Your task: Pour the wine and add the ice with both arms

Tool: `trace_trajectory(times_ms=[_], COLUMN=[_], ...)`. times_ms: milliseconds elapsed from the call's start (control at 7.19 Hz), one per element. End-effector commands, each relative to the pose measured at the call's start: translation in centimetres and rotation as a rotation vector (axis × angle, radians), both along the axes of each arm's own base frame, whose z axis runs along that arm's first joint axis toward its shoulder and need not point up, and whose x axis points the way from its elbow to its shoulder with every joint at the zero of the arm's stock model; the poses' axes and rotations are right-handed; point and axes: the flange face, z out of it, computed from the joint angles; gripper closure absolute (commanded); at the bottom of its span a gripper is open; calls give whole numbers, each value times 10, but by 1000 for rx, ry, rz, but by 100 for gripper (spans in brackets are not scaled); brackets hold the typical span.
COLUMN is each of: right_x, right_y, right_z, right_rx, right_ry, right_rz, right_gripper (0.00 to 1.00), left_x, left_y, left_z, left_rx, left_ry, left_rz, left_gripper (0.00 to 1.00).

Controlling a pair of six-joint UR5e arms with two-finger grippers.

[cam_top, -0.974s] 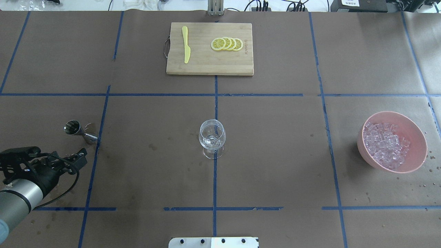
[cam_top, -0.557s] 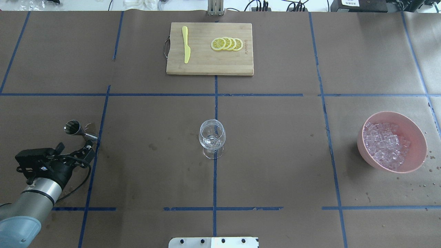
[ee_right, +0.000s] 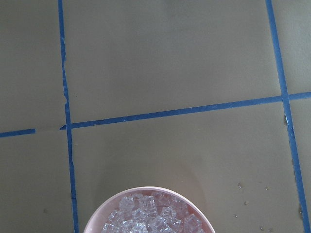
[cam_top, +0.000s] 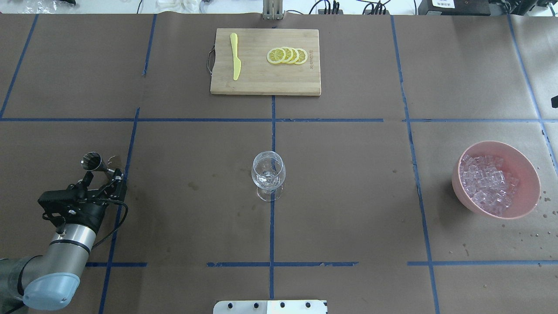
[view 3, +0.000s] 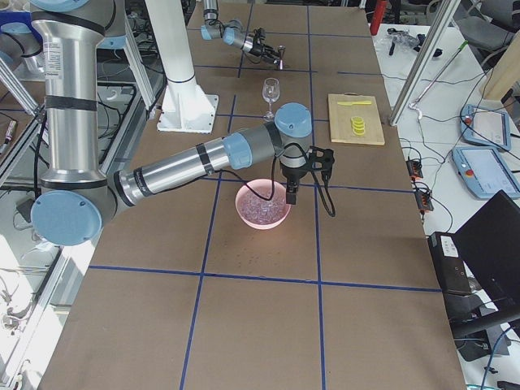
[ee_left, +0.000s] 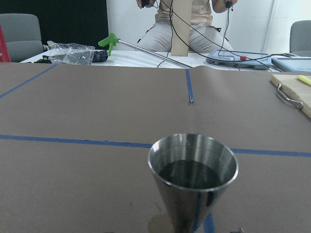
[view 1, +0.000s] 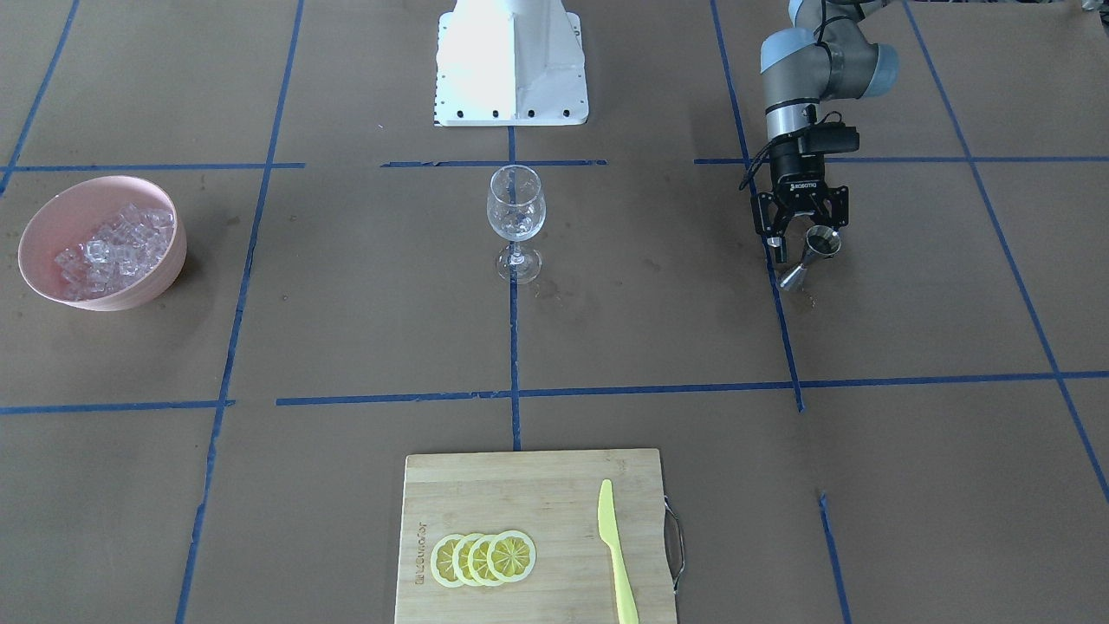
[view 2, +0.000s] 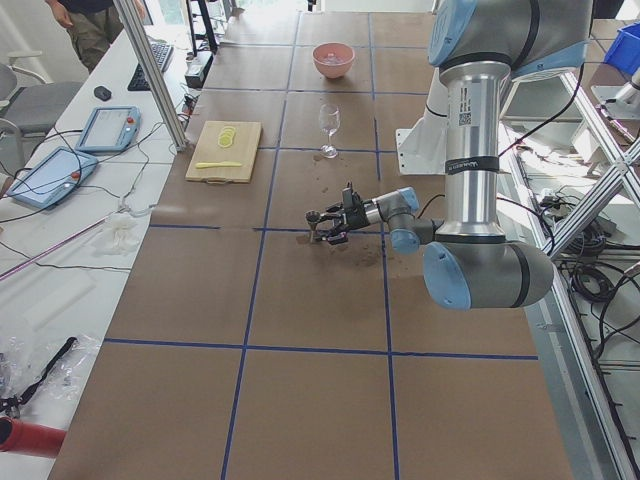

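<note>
A steel jigger (cam_top: 91, 160) stands at the table's left. In the left wrist view it (ee_left: 193, 170) fills the foreground, and its cup shows a dark level surface; I cannot tell if that is wine. My left gripper (cam_top: 103, 175) is open, a finger on each side of the jigger's stem, as the front view (view 1: 806, 247) also shows. A clear wine glass (cam_top: 268, 172) stands at the centre. Ice cubes (cam_top: 488, 183) fill a pink bowl (cam_top: 525, 174) at the right. My right gripper (view 3: 290, 195) hangs over the bowl's far rim; it is open.
A wooden cutting board (cam_top: 266, 83) lies at the far centre with lemon slices (cam_top: 287, 56) and a yellow knife (cam_top: 235, 56). The white base block (view 1: 511, 61) stands at the robot's edge. Water spots dot the paper by the bowl.
My left arm has swung forward and its open gripper has come down around the jigger's stem. The glass, bowl and board have not moved.
</note>
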Motion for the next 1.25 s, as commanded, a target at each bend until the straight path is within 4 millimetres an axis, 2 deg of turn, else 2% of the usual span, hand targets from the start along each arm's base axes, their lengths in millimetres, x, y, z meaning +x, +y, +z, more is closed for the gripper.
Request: trace_trajectory(times_ms=[0, 139, 417, 696, 835, 974, 1113], right_x=[-4, -5, -5, -9, -9, -8, -9], right_y=[0, 0, 0, 0, 0, 0, 0], right_z=[-2, -3, -3, -2, -2, -1, -1], right_rx=[-1, 0, -1, -4, -4, -2, -4], right_ry=[4, 4, 3, 3, 5, 12, 12], right_rz=[-2, -2, -2, -9, -8, -5, -7], right_gripper=[0, 0, 0, 0, 0, 0, 0], left_x=[8, 6, 2, 3, 4, 4, 2], left_y=[-4, -5, -6, -6, -6, -6, -8], left_z=[-4, -5, 0, 4, 4, 3, -6], left_rx=[32, 41, 40, 40, 39, 39, 42], left_ry=[0, -3, -12, -22, -20, -18, 1], left_rz=[-36, -48, -51, -52, -49, -51, -56], left_gripper=[40, 48, 55, 58, 63, 92, 100])
